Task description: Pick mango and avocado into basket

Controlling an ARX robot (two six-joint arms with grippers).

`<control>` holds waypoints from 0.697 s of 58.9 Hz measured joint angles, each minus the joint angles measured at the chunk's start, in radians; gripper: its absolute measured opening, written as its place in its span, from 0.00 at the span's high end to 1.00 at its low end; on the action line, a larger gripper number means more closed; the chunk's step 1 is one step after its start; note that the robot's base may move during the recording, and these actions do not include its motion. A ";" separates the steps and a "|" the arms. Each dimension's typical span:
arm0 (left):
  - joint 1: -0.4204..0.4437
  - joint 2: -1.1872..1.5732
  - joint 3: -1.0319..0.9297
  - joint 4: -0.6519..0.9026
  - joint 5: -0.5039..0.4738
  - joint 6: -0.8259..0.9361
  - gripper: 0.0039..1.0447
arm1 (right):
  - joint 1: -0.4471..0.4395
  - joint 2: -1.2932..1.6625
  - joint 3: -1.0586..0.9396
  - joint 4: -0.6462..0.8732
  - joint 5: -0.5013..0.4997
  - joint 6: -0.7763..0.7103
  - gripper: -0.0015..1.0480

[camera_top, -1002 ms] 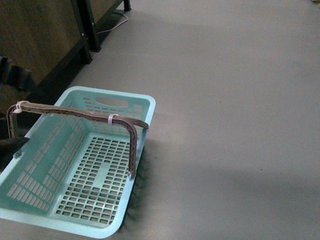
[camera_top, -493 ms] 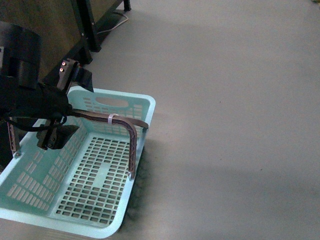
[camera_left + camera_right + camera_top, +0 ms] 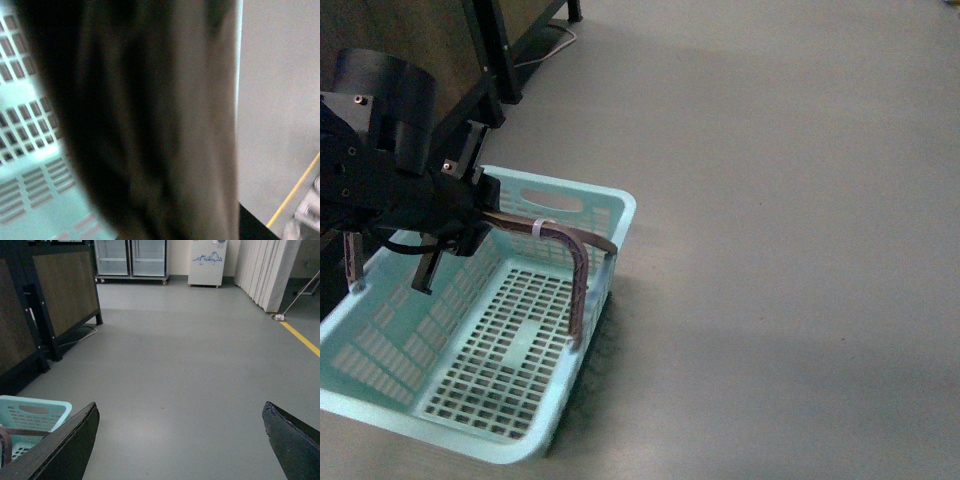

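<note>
Low down, L gripper (image 3: 450, 212) straddles basket (image 3: 380, 410) handle (image 3: 575, 275).

Matte black left arm (image 3: 395, 190), cylindrical joint (image 3: 385, 90), small silver screws (image 3: 358, 100), looping black cable (image 3: 400, 246).

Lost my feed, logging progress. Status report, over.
Right gripper open, empty. Left gripper at brown handle, jaws unclear. Basket empty; no mango or avocado in view.

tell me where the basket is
The light turquoise slotted plastic basket sits on the grey floor, lower left in the front view, with the left gripper at its brown handle.
</note>
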 joint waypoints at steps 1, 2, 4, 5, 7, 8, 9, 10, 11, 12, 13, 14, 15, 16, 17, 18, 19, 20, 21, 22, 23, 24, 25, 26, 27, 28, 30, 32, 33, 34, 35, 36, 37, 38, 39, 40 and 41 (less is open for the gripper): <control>0.001 -0.006 -0.003 0.000 0.014 0.001 0.89 | 0.000 0.000 0.000 0.000 0.000 0.000 0.07; 0.005 -0.016 -0.012 0.000 0.027 -0.006 0.94 | 0.000 0.000 0.000 0.000 0.000 0.000 0.07; 0.006 -0.033 -0.027 0.000 0.032 0.023 0.95 | 0.000 0.000 0.000 0.000 0.000 0.000 0.07; 0.006 -0.043 -0.037 -0.001 0.032 0.019 0.95 | 0.000 0.000 0.000 0.000 0.000 0.000 0.07; 0.006 -0.074 -0.064 0.001 0.026 -0.002 0.95 | 0.000 0.000 0.000 0.000 0.000 0.000 0.07; 0.006 -0.095 -0.080 0.004 0.024 -0.016 0.95 | 0.000 0.000 0.000 0.000 0.000 0.000 0.07; 0.006 -0.117 -0.100 0.007 0.023 -0.023 0.95 | 0.000 0.000 0.000 0.000 0.000 0.000 0.07; 0.007 -0.155 -0.129 0.010 0.023 -0.031 0.95 | 0.000 0.000 0.000 0.000 0.000 0.000 0.07; 0.009 -0.183 -0.149 0.012 0.023 -0.037 0.95 | 0.000 0.000 0.000 0.000 0.000 0.000 0.07; 0.010 -0.214 -0.169 0.013 0.024 -0.044 0.95 | 0.000 0.000 0.000 0.000 0.000 0.000 0.07; 0.010 -0.247 -0.190 0.014 0.024 -0.051 0.95 | 0.000 0.000 0.000 0.000 0.000 0.000 0.07; 0.011 -0.280 -0.210 0.015 0.024 -0.060 0.95 | 0.000 0.000 0.000 0.000 0.000 0.000 0.07; 0.012 -0.314 -0.230 0.015 0.024 -0.071 0.95 | 0.000 0.000 0.000 0.000 0.000 0.000 0.07; 0.015 -0.369 -0.259 0.015 0.024 -0.086 0.95 | 0.000 0.000 0.000 0.000 0.000 0.000 0.07; 0.017 -0.388 -0.268 0.014 0.026 -0.091 0.95 | 0.000 0.000 0.000 0.000 0.000 0.000 0.07; 0.018 -0.407 -0.277 0.013 0.027 -0.098 0.95 | 0.000 0.000 0.000 0.000 0.000 0.000 0.07; 0.021 -0.444 -0.295 0.009 0.028 -0.105 0.95 | 0.000 0.000 0.000 0.000 0.000 0.000 0.07; 0.022 -0.462 -0.303 0.007 0.028 -0.109 0.95 | 0.000 0.000 0.000 0.000 0.000 0.000 0.07; 0.027 -0.521 -0.326 -0.003 0.029 -0.122 0.95 | 0.000 0.000 0.000 0.000 0.000 0.000 0.07; 0.031 -0.562 -0.340 -0.011 0.029 -0.132 0.95 | 0.000 0.000 0.000 0.000 0.000 0.000 0.07; 0.034 -0.600 -0.354 -0.021 0.029 -0.138 0.95 | 0.000 0.000 0.000 0.000 0.000 0.000 0.07; 0.037 -0.642 -0.366 -0.032 0.032 -0.146 0.95 | 0.000 0.000 0.000 0.000 0.000 0.000 0.07; 0.039 -0.679 -0.377 -0.042 0.035 -0.154 0.95 | 0.000 0.000 0.000 0.000 0.000 0.000 0.07; 0.042 -0.720 -0.387 -0.054 0.036 -0.159 0.95 | 0.000 0.000 0.000 0.000 0.000 0.000 0.07; 0.045 -0.759 -0.396 -0.067 0.038 -0.164 0.95 | 0.000 0.000 0.000 0.000 0.000 0.000 0.07; 0.046 -0.779 -0.399 -0.073 0.039 -0.166 0.95 | 0.000 0.000 0.000 0.000 0.000 0.000 0.07; 0.049 -0.835 -0.410 -0.095 0.043 -0.175 0.95 | 0.000 0.000 0.000 0.000 0.000 0.000 0.07; 0.051 -0.891 -0.418 -0.118 0.045 -0.183 0.95 | 0.000 0.000 0.000 0.000 0.000 0.000 0.07; 0.052 -0.909 -0.420 -0.126 0.046 -0.186 0.95 | 0.000 0.000 0.000 0.000 0.000 0.000 0.07; 0.053 -0.945 -0.424 -0.142 0.047 -0.191 0.95 | 0.000 0.000 0.000 0.000 0.000 0.000 0.07; 0.053 -0.961 -0.426 -0.150 0.048 -0.194 0.95 | 0.000 0.000 0.000 0.000 0.000 0.000 0.07; 0.055 -0.996 -0.430 -0.167 0.052 -0.197 0.95 | 0.000 0.000 0.000 0.000 0.000 0.000 0.07; 0.056 -1.011 -0.431 -0.176 0.053 -0.201 0.95 | 0.000 0.000 0.000 0.000 0.000 0.000 0.07; 0.057 -1.027 -0.433 -0.185 0.054 -0.203 0.95 | 0.000 0.000 0.000 0.000 0.000 0.000 0.07; 0.057 -1.057 -0.435 -0.203 0.055 -0.209 0.95 | 0.000 0.000 0.000 0.000 0.000 0.000 0.07; 0.059 -1.086 -0.438 -0.220 0.058 -0.214 0.95 | 0.000 0.000 0.000 0.000 0.000 0.000 0.07; 0.060 -1.114 -0.441 -0.236 0.062 -0.222 0.95 | 0.000 0.000 0.000 0.000 0.000 0.000 0.07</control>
